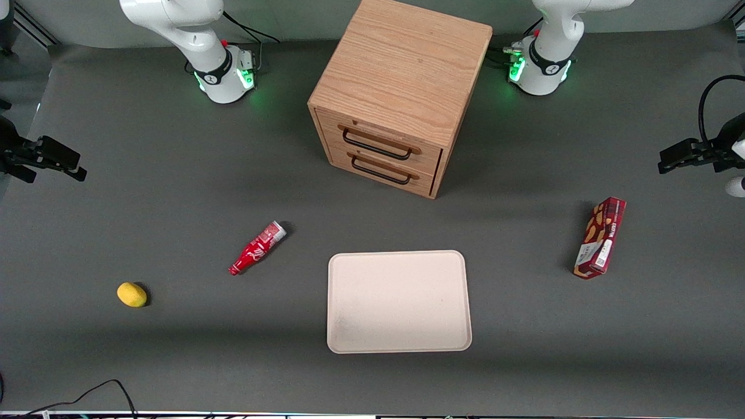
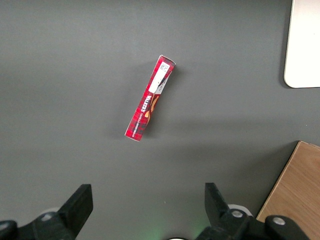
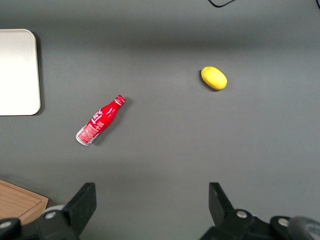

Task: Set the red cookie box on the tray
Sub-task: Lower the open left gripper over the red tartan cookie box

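Approaching | gripper (image 2: pixel 145 210) high above long dark-red cardboard cookie box (image 2: pixel 150 97), fingers wide open, empty | next: descend, grasp, carry to flat cream tray (image 1: pixel 398 301)

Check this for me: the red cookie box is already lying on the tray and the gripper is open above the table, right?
Not quite. The front view shows the red cookie box lying on the table, toward the working arm's end, apart from the tray, which holds nothing. The gripper is indeed open above the table.
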